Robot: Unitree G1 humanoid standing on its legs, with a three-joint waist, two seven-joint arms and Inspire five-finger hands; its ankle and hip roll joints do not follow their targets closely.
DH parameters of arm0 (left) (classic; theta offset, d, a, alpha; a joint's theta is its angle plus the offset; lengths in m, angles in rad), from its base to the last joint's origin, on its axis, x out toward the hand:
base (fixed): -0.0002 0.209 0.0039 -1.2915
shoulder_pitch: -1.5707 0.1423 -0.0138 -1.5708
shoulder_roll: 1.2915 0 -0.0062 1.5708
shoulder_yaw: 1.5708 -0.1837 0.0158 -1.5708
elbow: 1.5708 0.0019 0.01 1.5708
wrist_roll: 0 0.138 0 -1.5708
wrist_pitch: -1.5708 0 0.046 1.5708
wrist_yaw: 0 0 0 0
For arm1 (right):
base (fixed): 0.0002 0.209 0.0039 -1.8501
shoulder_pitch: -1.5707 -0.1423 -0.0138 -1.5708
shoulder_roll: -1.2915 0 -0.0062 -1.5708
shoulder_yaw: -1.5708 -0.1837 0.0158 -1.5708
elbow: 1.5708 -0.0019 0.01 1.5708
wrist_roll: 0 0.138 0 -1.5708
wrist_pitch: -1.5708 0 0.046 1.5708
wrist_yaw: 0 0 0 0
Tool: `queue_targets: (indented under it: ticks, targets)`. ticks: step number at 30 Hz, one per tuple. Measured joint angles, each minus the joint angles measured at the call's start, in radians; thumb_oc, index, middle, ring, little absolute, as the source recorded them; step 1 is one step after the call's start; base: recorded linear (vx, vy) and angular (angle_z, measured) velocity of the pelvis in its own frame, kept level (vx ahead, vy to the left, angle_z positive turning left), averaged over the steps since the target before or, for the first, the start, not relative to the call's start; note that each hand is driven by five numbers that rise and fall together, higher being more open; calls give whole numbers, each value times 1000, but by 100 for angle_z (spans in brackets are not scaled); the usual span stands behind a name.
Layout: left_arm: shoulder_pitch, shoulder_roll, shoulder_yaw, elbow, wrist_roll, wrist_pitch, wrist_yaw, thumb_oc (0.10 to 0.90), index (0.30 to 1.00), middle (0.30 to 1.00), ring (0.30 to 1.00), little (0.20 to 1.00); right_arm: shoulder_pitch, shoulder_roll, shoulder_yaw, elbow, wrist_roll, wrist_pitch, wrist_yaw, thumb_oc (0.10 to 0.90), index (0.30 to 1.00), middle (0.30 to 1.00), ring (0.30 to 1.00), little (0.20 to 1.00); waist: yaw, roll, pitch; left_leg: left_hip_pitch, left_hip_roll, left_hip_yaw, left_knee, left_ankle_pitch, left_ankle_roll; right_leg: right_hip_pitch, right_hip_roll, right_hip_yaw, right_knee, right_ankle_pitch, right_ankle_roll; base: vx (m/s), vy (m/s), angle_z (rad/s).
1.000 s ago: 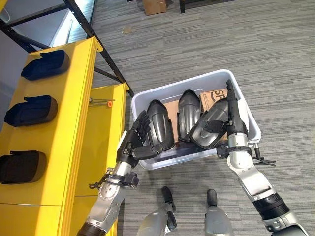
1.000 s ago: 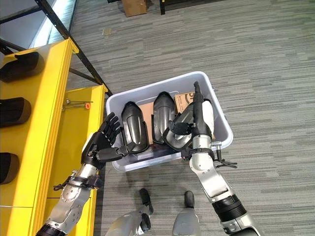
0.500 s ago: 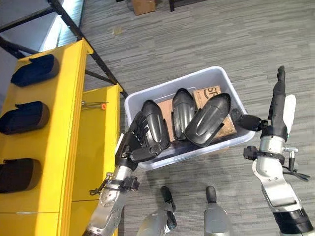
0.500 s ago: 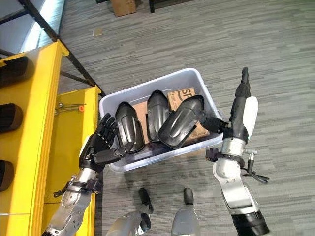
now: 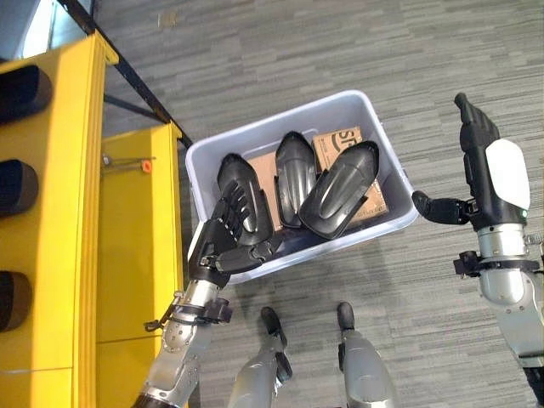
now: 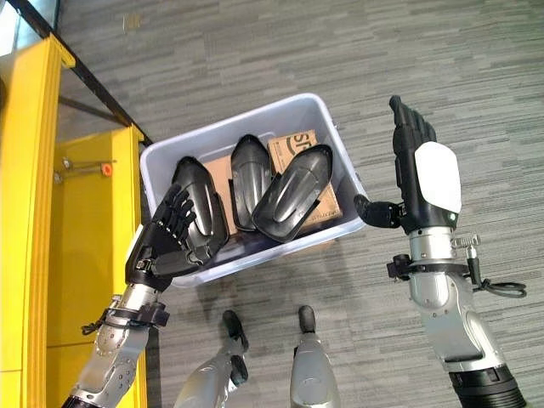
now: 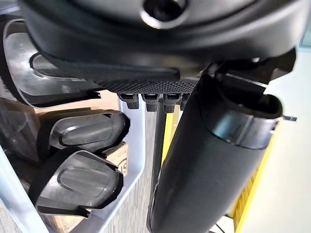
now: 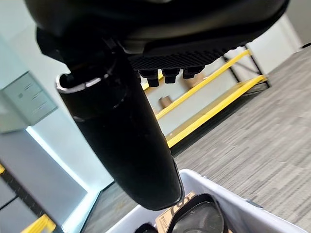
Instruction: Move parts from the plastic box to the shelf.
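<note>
A clear plastic box [image 5: 280, 127] sits on the carpet and holds three black moulded parts: a left one [image 5: 231, 174], a middle one [image 5: 293, 166] and a right one [image 5: 340, 187] lying tilted over a cardboard carton [image 5: 347, 140]. My left hand [image 5: 223, 245] is at the box's near left rim, fingers relaxed and spread over the left part, nothing gripped. My right hand [image 5: 486, 174] is raised to the right of the box, apart from it, with straight fingers and the thumb pointing at the box wall. It holds nothing.
A yellow shelf [image 5: 59, 221] stands on the left with three dark parts [image 5: 15, 187] on its top board. Its lower board [image 5: 140, 238] carries a small orange-tipped tool [image 5: 127, 161]. Black frame bars [image 5: 127, 76] run behind it. Grey carpet surrounds the box.
My right hand has drawn back from the right part and out of the box, rising to the right. The part stays in the box. The camera has shifted; the left hand remains at the rim.
</note>
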Motion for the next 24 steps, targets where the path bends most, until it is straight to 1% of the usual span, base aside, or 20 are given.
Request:
queue_targets:
  ticks: [2, 3, 5, 8, 10, 15, 17, 19, 24]
  targets:
    - [-18, 24, 4, 0, -1, 0, -2, 900, 1000, 1000, 1000, 1000, -32, 0, 11, 1, -15, -3, 0, 900, 1000, 1000, 1000, 1000, 5, -12, 16, -15, 2, -5, 2, 5, -2, -27, 1, 1, 31, -13, -6, -124, -88, 7]
    - [-39, 39, 10, -2, -11, 0, -5, 900, 1000, 1000, 1000, 1000, -68, 0, 29, 1, -40, -9, -1, 900, 1000, 1000, 1000, 1000, 13, -16, 33, -30, 3, -9, 2, 11, -2, -54, 1, 1, 61, -26, -8, -126, -82, 5]
    - [-58, 41, 14, -30, -37, 1, -20, 900, 1000, 1000, 1000, 1000, -113, 0, 46, 0, -76, -12, -2, 900, 1000, 1000, 1000, 1000, 35, -9, 53, -54, 0, -9, 3, 18, 0, -100, -4, 0, 110, -43, -8, -130, -81, 6]
    - [-67, 42, 15, -65, -37, 1, -25, 900, 1000, 1000, 1000, 1000, -149, 0, 74, 1, -84, -10, -3, 900, 1000, 1000, 1000, 1000, 48, -6, 57, -83, -1, -13, 5, 24, 0, -139, -6, 0, 135, -50, -11, -102, -65, 3]
    - [-100, 42, 13, -80, -36, 8, -39, 900, 1000, 1000, 1000, 1000, -188, 1, 77, 1, -116, -11, -2, 900, 1000, 1000, 1000, 1000, 63, -3, 60, -111, 0, -18, 5, 32, -1, -175, -8, 0, 161, -58, -15, -99, -72, 7]
    - [-111, 45, 14, -81, -37, 10, -38, 900, 1000, 1000, 1000, 1000, -237, -8, 79, -2, -135, -5, 27, 900, 1000, 1000, 1000, 1000, 63, -3, 61, -126, 0, -25, 7, 34, -3, -195, -8, -4, 181, -68, -17, -64, -38, 4]
    - [-114, 44, 14, -81, -37, 14, -39, 900, 1000, 1000, 1000, 1000, -259, -14, 93, -2, -135, 13, 43, 900, 1000, 1000, 1000, 1000, 62, -3, 61, -146, 0, -29, 15, 34, -4, -215, -8, -6, 191, -70, -19, -35, -29, 3]
    - [-114, 45, 14, -81, -37, 29, -38, 900, 1000, 1000, 1000, 1000, -259, -14, 113, -2, -134, 22, 57, 900, 1000, 1000, 1000, 1000, 63, -3, 61, -155, 1, -33, 15, 36, -6, -226, -8, -10, 199, -74, -22, -43, -25, 4]
    - [-106, 45, 15, -81, -37, 31, -38, 900, 1000, 1000, 1000, 1000, -225, -12, 143, -2, -134, 24, 73, 900, 1000, 1000, 1000, 1000, 64, -3, 61, -192, 1, -33, 16, 41, -5, -269, -10, -10, 214, -77, -25, -53, -7, 1]
